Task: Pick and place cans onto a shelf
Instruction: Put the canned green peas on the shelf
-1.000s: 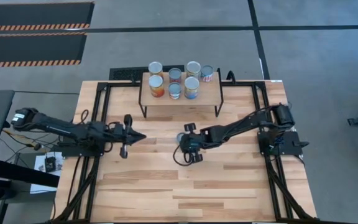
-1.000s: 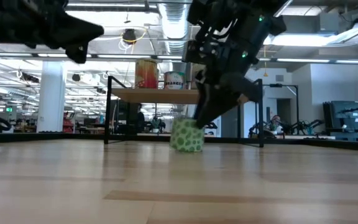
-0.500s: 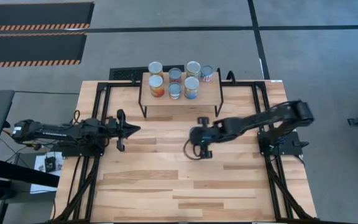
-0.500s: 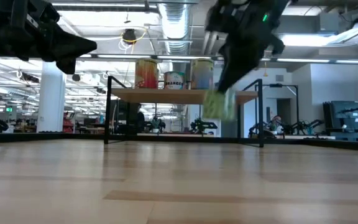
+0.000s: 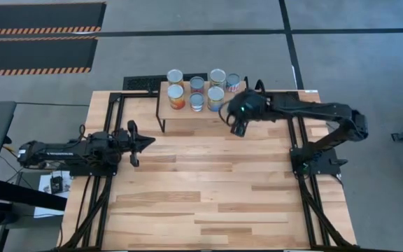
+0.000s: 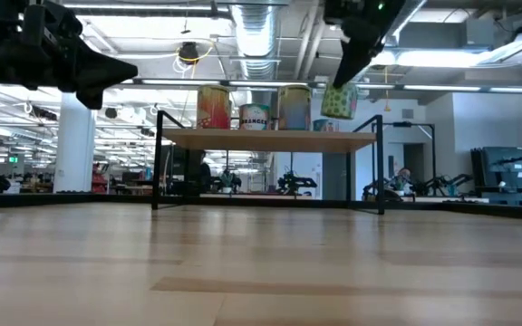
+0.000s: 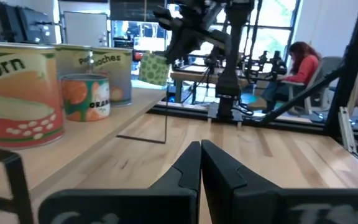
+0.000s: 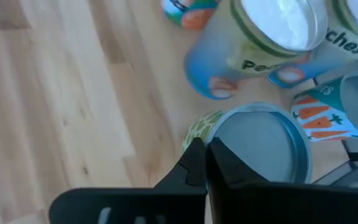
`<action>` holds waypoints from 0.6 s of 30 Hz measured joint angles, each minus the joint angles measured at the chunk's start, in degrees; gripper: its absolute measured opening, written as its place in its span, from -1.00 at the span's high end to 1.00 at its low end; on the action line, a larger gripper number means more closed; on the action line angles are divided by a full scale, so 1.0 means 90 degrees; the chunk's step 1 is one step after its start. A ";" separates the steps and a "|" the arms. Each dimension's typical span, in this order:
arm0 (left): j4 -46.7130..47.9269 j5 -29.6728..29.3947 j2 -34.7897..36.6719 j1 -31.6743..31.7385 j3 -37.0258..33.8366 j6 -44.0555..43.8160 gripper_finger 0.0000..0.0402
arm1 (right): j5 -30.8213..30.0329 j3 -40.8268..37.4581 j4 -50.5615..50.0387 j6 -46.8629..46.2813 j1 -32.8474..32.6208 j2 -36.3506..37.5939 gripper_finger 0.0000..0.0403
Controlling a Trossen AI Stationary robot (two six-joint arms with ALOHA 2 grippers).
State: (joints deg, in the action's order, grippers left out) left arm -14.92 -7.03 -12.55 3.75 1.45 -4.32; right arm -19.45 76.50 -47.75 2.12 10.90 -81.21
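Note:
The shelf (image 5: pixel 238 105) stands at the table's far middle and bears several cans (image 5: pixel 177 96), also seen in the low view (image 6: pixel 254 116). My right gripper (image 5: pixel 232 119) hangs over the shelf's near right corner, shut on a green-labelled can (image 6: pixel 338 100) that floats a little above the shelf top (image 6: pixel 261 138). The left wrist view shows this can (image 7: pixel 153 67) too. In the high view the gripper hides the can. My left gripper (image 5: pixel 149 142) is shut on nothing above the table's left part, pointing level toward the right. My right gripper pinches the green can's raised top rim (image 8: pixel 224 127) between its two fingers, at one spot on the can's edge. The fingers (image 8: pixel 194 163) come slanting down from above. The can hangs below them, slightly tilted, lifted clear of table and shelf.
Close to the held can stand a blue peaches can (image 8: pixel 253 43) and a carrot can (image 8: pixel 328 115). One can (image 5: pixel 233 82) lies at the shelf's far right. Black frame rails (image 5: pixel 110 126) run along the table's sides. A person (image 7: pixel 303 62) sits in the room beyond.
My right gripper has lifted the green can off the table's middle and carried it up and toward the far edge, to the shelf's near right corner. The can now hangs clear instead of standing on the wood. My left gripper has drawn back toward the table's left edge.

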 joint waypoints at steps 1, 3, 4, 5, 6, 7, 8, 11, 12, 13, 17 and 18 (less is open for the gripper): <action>0.0061 -0.0041 0.0058 0.0017 0.0000 0.0000 1.00 | 0.0058 0.0022 0.0004 0.0096 0.0180 -0.0045 0.97; 0.0147 -0.0057 0.0151 0.0047 0.0000 -0.0002 1.00 | 0.0331 0.0018 -0.0020 0.0278 0.0535 -0.0083 0.97; 0.0164 -0.0061 0.0182 0.0063 0.0000 -0.0002 1.00 | 0.0466 0.0018 -0.0024 0.0371 0.0703 -0.0084 0.97; 0.0201 -0.0061 0.0220 0.0070 0.0000 -0.0001 1.00 | 0.0596 0.0038 0.0018 0.0455 0.0844 -0.0135 0.96; 0.0228 -0.0060 0.0257 0.0072 0.0000 -0.0002 1.00 | 0.0667 0.0052 0.0092 0.0527 0.0946 -0.0211 0.96; 0.0236 -0.0058 0.0287 0.0070 0.0000 -0.0002 1.00 | 0.0684 0.0044 0.0104 0.0594 0.1035 -0.0290 0.95; 0.0242 -0.0058 0.0310 0.0070 0.0000 -0.0001 1.00 | 0.0681 0.0010 0.0038 0.0655 0.1113 -0.0352 0.95; 0.0286 -0.0056 0.0361 0.0068 0.0000 -0.0002 1.00 | 0.0813 0.0040 0.0272 0.0821 0.1248 -0.0477 0.95; 0.0298 -0.0058 0.0371 0.0068 0.0000 0.0000 1.00 | 0.0836 0.0038 0.0289 0.0876 0.1308 -0.0497 0.95; 0.0292 -0.0062 0.0371 0.0068 0.0000 -0.0001 1.00 | 0.0848 0.0037 0.0301 0.0903 0.1353 -0.0494 0.95; 0.0349 -0.0088 0.0371 0.0068 0.0000 -0.0002 1.00 | 0.0830 0.0030 0.0522 0.0939 0.1403 -0.0491 0.92; 0.0340 -0.0090 0.0371 0.0068 0.0000 -0.0002 1.00 | 0.0823 0.0027 0.0520 0.0937 0.1401 -0.0467 0.90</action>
State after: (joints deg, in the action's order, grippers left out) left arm -11.85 -7.84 -9.21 4.36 1.45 -4.34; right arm -12.04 76.75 -43.07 10.55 23.51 -85.41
